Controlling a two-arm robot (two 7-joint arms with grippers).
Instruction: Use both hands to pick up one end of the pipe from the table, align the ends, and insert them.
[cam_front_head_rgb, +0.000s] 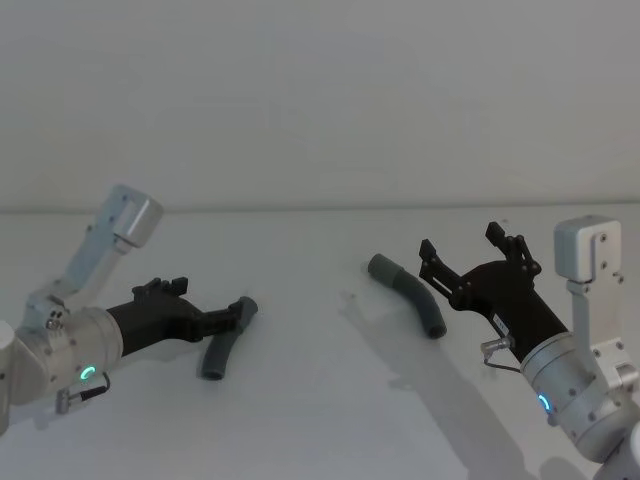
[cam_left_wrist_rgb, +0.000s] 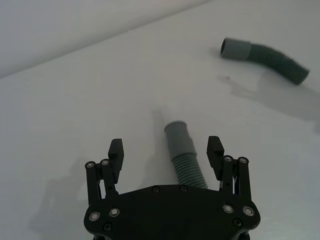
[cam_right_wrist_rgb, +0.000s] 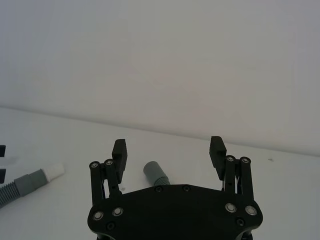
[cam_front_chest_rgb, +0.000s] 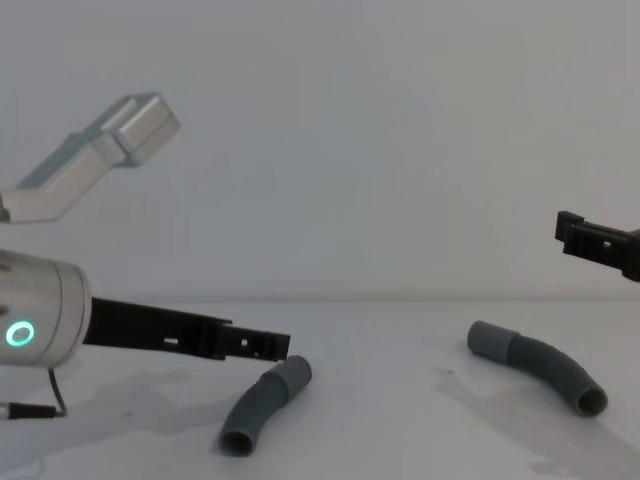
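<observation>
A plain, pale grey wall (cam_front_head_rgb: 320, 90) fills the background.

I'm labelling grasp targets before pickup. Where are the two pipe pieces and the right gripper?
left pipe piece (cam_front_head_rgb: 226, 343), head view, on its ribbed middle.
right pipe piece (cam_front_head_rgb: 408, 285), head view, on the bend of its ribbed middle.
right gripper (cam_right_wrist_rgb: 168, 146), right wrist view, midway between its open fingertips.

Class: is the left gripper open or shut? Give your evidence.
Open. The left gripper has its fingers spread either side of the pipe piece, with gaps showing.
</observation>
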